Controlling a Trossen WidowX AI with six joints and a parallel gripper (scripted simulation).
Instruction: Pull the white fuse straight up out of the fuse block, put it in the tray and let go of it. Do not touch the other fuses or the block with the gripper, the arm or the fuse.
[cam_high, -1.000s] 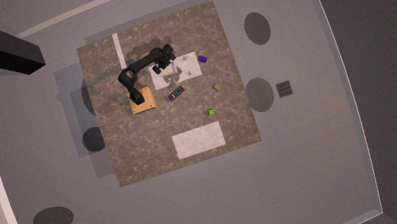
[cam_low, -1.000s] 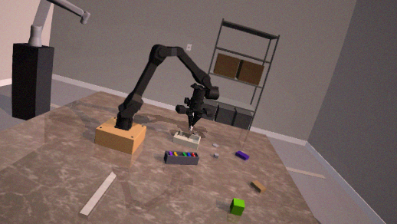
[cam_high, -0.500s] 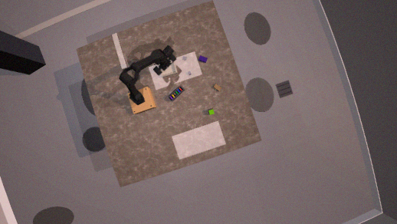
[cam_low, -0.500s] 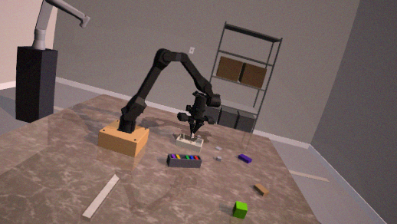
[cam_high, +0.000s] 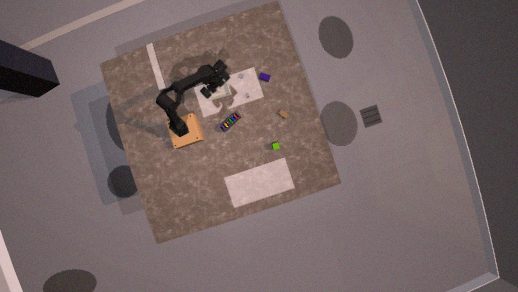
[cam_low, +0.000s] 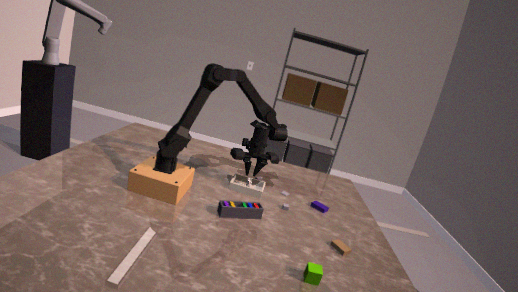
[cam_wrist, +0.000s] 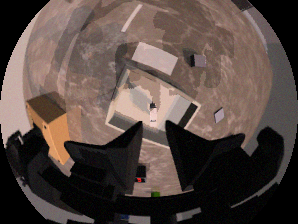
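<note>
Tool (cam_wrist: 154, 141) is seen parted and holding nothing, poised above the tray (cam_wrist: 121, 106) on the bench (cam_low: 90, 235). The white fuse (cam_wrist: 153, 116) is seen inside the tray, between the fingertips.

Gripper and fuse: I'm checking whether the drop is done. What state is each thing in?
Gripper: open, holding nothing, above the tray.
White fuse: released, in the tray.
Tray: on the table, holds the fuse.
Fuse block: on the table, coloured fuses seated, apart from the arm.
</note>
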